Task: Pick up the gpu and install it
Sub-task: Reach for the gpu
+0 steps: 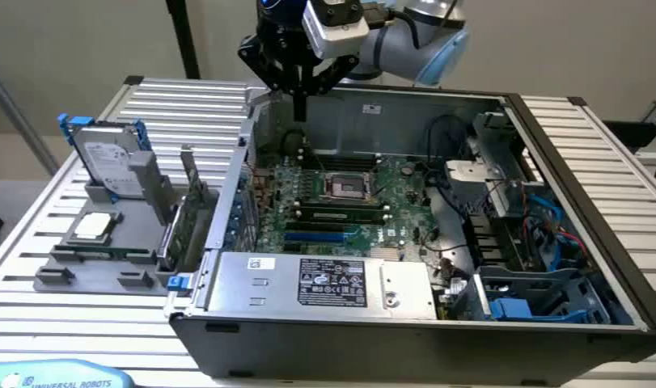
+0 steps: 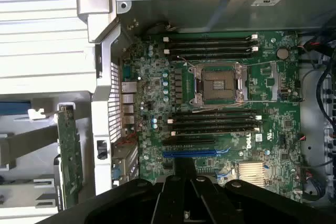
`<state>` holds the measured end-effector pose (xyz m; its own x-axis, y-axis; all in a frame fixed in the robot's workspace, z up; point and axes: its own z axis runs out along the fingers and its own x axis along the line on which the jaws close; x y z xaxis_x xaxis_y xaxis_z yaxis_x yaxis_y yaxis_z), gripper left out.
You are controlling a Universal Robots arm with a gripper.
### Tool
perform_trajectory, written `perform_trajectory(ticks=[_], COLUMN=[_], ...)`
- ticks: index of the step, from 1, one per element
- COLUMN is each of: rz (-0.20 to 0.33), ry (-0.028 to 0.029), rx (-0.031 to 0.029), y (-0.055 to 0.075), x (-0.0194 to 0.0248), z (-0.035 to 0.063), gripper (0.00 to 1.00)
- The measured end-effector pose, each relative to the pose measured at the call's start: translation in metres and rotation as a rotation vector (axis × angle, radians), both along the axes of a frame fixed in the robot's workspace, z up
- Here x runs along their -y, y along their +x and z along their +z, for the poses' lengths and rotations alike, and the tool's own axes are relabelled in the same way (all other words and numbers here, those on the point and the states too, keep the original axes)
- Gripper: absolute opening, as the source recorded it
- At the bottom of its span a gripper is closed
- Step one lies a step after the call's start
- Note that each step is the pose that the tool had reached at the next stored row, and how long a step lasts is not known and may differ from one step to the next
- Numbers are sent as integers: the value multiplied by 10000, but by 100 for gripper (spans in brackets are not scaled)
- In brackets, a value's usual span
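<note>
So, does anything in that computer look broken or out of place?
Nothing looks damaged or spilled. The computer case lies open, and the long blue slot on its motherboard is empty; the gpu stands upright in the grey rack beside the case. The gripper hangs shut above the case.

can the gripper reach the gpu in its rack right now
Probably yes: the gpu stands on edge in the grey rack beside the case, with nothing over its top edge. The gripper hangs shut above the case, holding nothing.
</note>
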<state>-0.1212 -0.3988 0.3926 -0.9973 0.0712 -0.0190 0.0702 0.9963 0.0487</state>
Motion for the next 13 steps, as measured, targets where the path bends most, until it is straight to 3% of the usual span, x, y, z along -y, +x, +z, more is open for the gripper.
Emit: perform_trajectory(ticks=[13], rz=[0], ry=[1], rx=[0], y=[0], x=[0], z=[0], gripper=[11])
